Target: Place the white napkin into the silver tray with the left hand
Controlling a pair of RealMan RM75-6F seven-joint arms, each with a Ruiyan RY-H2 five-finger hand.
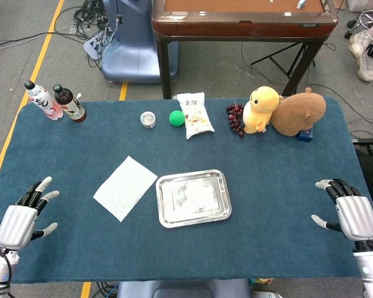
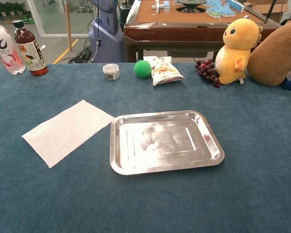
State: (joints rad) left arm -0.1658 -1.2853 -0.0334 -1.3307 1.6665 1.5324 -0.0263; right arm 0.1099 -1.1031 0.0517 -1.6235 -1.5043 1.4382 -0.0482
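A white napkin [image 1: 125, 187] [image 2: 68, 131] lies flat on the blue tablecloth, just left of the silver tray [image 1: 162, 214] [image 2: 115, 160], which holds nothing. My left hand [image 1: 22, 217] hovers over the table's near left corner, fingers spread, well left of the napkin and holding nothing. At the near right edge my right hand [image 1: 349, 212] is open too, far from the tray. Neither hand shows in the chest view.
Along the far edge stand two bottles [image 1: 55, 102], a small jar [image 1: 148, 119], a green ball [image 1: 176, 118], a snack bag [image 1: 194, 114], grapes [image 1: 234, 118], a yellow plush [image 1: 261, 109] and a brown plush [image 1: 298, 111]. A wooden table [image 1: 242, 18] stands beyond.
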